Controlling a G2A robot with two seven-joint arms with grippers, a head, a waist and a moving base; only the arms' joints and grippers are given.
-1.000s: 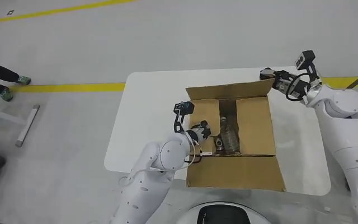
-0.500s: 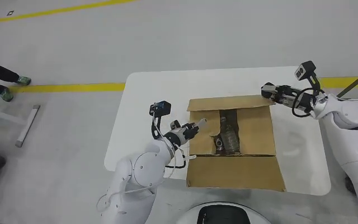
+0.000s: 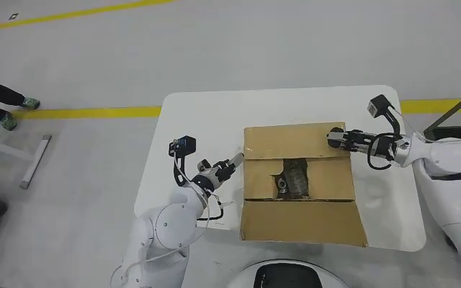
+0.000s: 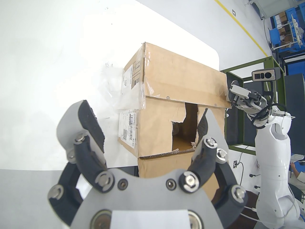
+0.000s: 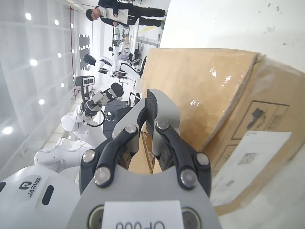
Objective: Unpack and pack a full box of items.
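Folded down over the cardboard box [image 3: 324,183] since the earlier frames is its far flap [image 3: 288,140], whose right edge is pressed down by the closed fingers of the right gripper [image 3: 333,137]. The left gripper [image 3: 230,164] has been withdrawn from the box and is held just beside its wall, fingers spread apart. A bottle [image 3: 294,176] is seen inside, through the gap between the two grippers.

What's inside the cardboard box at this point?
Through the gap between the flaps of the cardboard box, what looks like a clear bottle lies inside. The flaps cover everything else.
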